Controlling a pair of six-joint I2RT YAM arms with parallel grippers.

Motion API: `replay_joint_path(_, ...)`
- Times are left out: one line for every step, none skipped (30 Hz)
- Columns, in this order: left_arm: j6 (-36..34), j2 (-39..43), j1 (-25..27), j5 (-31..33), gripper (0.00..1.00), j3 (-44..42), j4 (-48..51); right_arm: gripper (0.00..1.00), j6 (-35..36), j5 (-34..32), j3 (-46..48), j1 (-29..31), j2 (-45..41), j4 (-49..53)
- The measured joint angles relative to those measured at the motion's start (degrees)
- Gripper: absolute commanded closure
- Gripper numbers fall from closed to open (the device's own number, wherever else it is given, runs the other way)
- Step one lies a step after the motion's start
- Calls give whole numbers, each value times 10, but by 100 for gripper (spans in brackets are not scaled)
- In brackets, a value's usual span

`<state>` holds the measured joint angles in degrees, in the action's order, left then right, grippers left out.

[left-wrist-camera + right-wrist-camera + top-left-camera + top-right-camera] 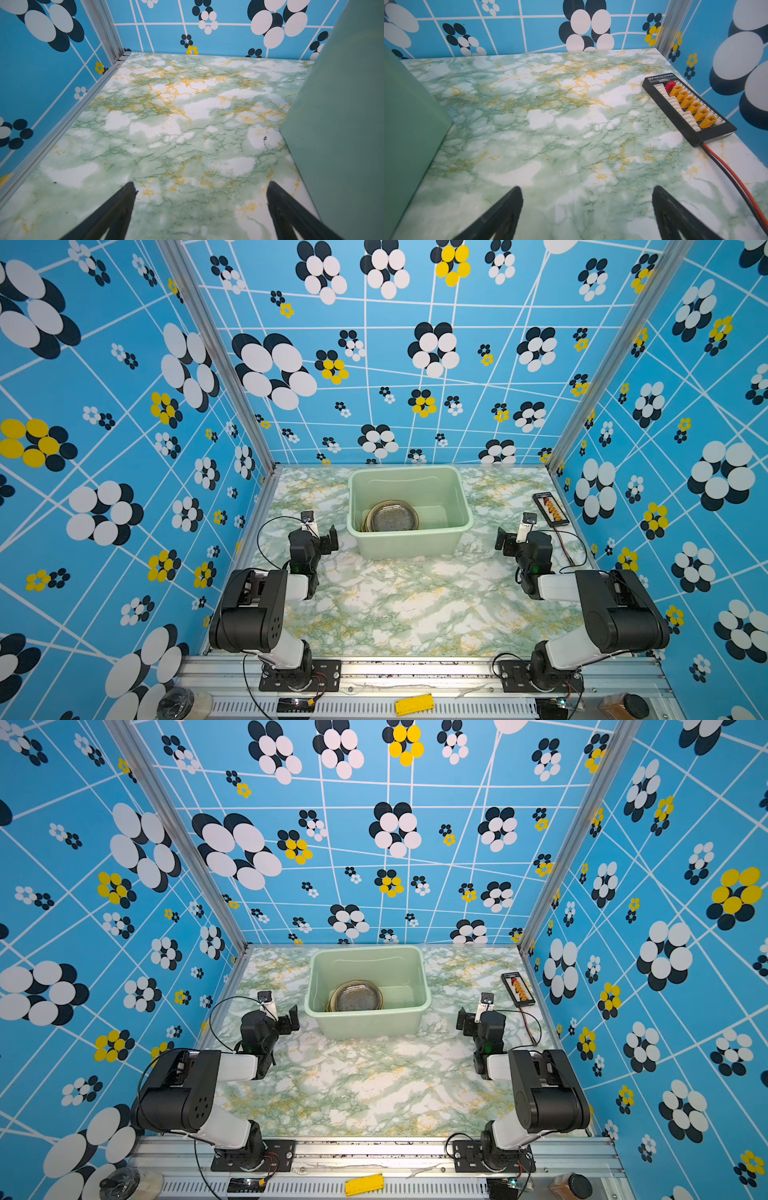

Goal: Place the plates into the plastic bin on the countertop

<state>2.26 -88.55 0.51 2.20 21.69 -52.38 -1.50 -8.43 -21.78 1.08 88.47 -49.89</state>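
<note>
The plastic bin (409, 545) is pale green. It sits on the bench (415, 605) at 12 o'clock, close to the back wall (415, 364). The plates (392, 516) lie in a pile on the floor of the bin, over at its 8 o'clock corner. The top plate looks grey and see-through with a yellowish edge. A bit of yellow plate peeks out from under it. I cannot tell how many plates are in the pile.

The left arm (253, 605) is folded up at 8 o'clock on the bench. The left jaws sit at 9 o'clock from the bin, near its side but not touching it. They are spread wide and hold nothing. In the left wrist view only the bench shows between them.

The right arm (615, 614) is folded up at 4 o'clock. The right jaws sit at 3 o'clock from the bin, a little way off. They are spread wide too and hold nothing.

A small black board (550, 509) with orange plugs lies flat at 2 o'clock on the bench, by the right wall. A red and black wire (737, 180) runs from it along the bench.
</note>
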Motion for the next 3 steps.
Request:
replay_joint_path(0,0,0,0,1,0,0,1,0,0,-1,0,0,0)
replay_joint_path(0,0,0,0,1,0,0,0,0,0,-1,0,0,0)
replay_joint_path(0,0,0,0,1,0,0,1,0,0,-1,0,0,0)
